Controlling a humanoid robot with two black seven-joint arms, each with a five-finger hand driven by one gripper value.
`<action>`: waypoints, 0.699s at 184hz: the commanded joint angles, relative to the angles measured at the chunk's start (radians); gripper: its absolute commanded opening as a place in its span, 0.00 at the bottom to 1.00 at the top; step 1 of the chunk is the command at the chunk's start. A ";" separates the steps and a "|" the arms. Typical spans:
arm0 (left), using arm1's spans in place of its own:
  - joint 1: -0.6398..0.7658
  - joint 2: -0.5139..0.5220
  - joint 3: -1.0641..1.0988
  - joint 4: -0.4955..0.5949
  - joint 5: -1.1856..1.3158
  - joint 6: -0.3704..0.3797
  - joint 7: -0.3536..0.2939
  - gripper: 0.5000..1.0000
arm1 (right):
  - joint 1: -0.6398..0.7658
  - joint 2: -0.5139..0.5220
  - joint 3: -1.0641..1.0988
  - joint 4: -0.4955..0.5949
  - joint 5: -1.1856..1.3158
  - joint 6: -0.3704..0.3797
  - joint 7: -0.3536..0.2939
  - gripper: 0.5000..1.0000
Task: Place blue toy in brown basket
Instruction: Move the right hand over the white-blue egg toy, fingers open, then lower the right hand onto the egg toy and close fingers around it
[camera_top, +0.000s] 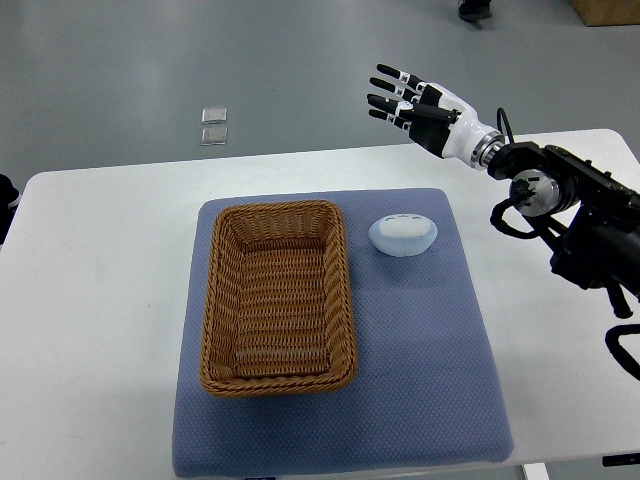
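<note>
Nearest the camera: blue-grey mat laid flat on white bench, covering the middle of the bench top. On the left half of the mat: brown basket, rectangular, woven wicker, long axis running near to far, standing upright and open at the top; interior shows only bare weave. Just beside the far right corner of the basket, apart from its rim: blue toy, resting on the mat. Toy form: rounded, low oval, pale blue with a whiter upper patch carrying small dark marks; finer detail too small to tell. At the right edge, level with the toy and nearer: black arm, entering from the right, with exposed joint housings and looped cable, crossing the right end of the bench. Farther along, past a silver wrist ring: right robot hand, white shell with black finger segments. Pose: raised beyond the far edge of the mat, forearm angled toward the far left, fingers extended roughly straight and spread side by side, pointing left; thumb folded partly across the palm. State: wide, holding nothing. Position relative to toy: above in the picture and slightly right, well apart, no contact. Beyond the bench: grey floor with two small clear square plates lying on it, one behind the other.
</note>
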 joint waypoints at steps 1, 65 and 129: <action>0.000 0.000 0.000 -0.002 0.000 -0.002 0.001 1.00 | 0.053 -0.023 -0.054 0.003 -0.196 0.017 -0.018 0.81; -0.003 0.000 0.003 -0.004 0.001 -0.002 0.001 1.00 | 0.226 -0.238 -0.403 0.302 -0.759 0.063 -0.072 0.82; -0.012 0.000 0.005 -0.005 0.001 -0.003 0.001 1.00 | 0.256 -0.287 -0.507 0.398 -0.810 0.065 -0.176 0.82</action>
